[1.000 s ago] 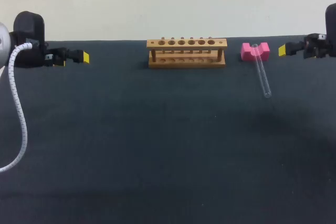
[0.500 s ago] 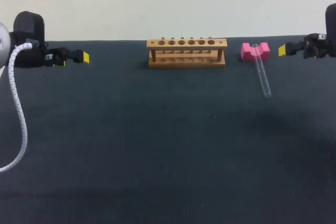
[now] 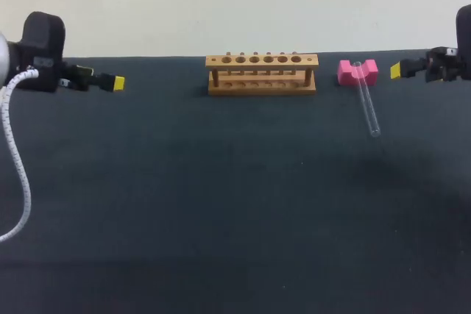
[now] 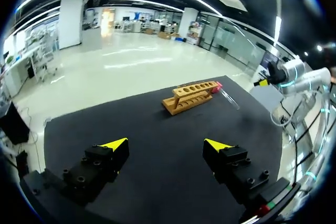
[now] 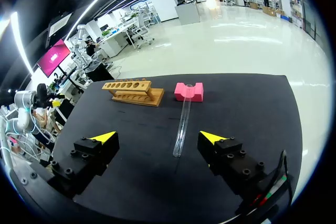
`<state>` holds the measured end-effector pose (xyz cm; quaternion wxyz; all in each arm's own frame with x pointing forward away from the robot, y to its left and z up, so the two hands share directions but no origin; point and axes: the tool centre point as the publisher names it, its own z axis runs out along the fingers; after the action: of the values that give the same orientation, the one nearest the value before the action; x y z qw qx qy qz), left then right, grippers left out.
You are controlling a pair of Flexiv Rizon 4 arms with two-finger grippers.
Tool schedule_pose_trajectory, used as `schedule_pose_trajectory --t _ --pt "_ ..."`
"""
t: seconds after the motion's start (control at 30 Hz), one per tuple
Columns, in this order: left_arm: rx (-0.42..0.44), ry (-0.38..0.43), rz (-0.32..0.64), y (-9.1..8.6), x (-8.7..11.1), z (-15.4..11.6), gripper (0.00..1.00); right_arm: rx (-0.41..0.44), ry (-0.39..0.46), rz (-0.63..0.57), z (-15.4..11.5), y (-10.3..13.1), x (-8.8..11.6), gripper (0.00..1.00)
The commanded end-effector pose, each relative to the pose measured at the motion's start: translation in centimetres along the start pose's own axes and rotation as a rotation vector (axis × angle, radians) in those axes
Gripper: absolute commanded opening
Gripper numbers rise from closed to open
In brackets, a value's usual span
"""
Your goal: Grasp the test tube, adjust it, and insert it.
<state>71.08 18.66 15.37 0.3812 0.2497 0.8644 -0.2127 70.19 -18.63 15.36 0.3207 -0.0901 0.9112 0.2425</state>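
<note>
Test tube (image 3: 367,104) lies on the tabletop (image 3: 221,204), open end propped in the notch of the pink block (image 3: 358,71), rounded end down on the cloth. In the head view its long axis runs roughly 12 to 6 o'clock, the low end drifting toward 5. Right claw (image 3: 397,70) is much the nearer, tube at about 7 o'clock from it. Left claw (image 3: 118,82) is well apart, out past the wooden rack (image 3: 261,73), which sits at 9 o'clock of the block. Head view gives only one yellow tip per claw, so finger spread is unreadable there. The wrist views settle it: both claws wide open, holding nothing. Right wrist view also shows the tube at 12 o'clock ahead, lined up between the fingers, pointing away. Likely needs a reach-in across the axis.
</note>
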Motion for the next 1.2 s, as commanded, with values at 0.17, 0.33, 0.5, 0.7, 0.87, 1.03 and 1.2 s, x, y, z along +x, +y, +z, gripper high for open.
schedule_pose_trajectory --t 0.17,0.33,0.5,0.7,0.87,1.03,1.2 --pt "0.255 -0.105 0.220 2.8 -1.2 3.7 1.00 0.000 -0.001 -0.001 0.0 0.0 0.0 1.00" --pt "0.285 -0.114 0.288 3.8 -1.7 5.6 1.00 0.000 -0.001 -0.001 0.0 0.0 0.0 1.00" --pt "0.353 -0.097 0.362 4.3 -2.1 8.1 1.00 0.000 -0.001 -0.001 0.0 0.0 0.0 1.00" --pt "0.416 -0.095 0.403 4.4 -2.4 10.4 1.00 0.000 -0.001 -0.001 0.0 0.0 0.0 1.00" --pt "0.466 -0.103 0.426 4.5 -2.8 12.3 1.00 0.000 -0.001 -0.001 0.0 0.0 0.0 1.00" --pt "0.493 -0.107 0.449 4.4 -3.1 13.7 1.00 0.000 -0.001 -0.001 0.0 0.0 0.0 1.00" --pt "0.538 -0.112 0.476 3.9 -3.1 14.5 1.00 0.000 -0.001 -0.001 0.0 0.0 0.0 1.00"
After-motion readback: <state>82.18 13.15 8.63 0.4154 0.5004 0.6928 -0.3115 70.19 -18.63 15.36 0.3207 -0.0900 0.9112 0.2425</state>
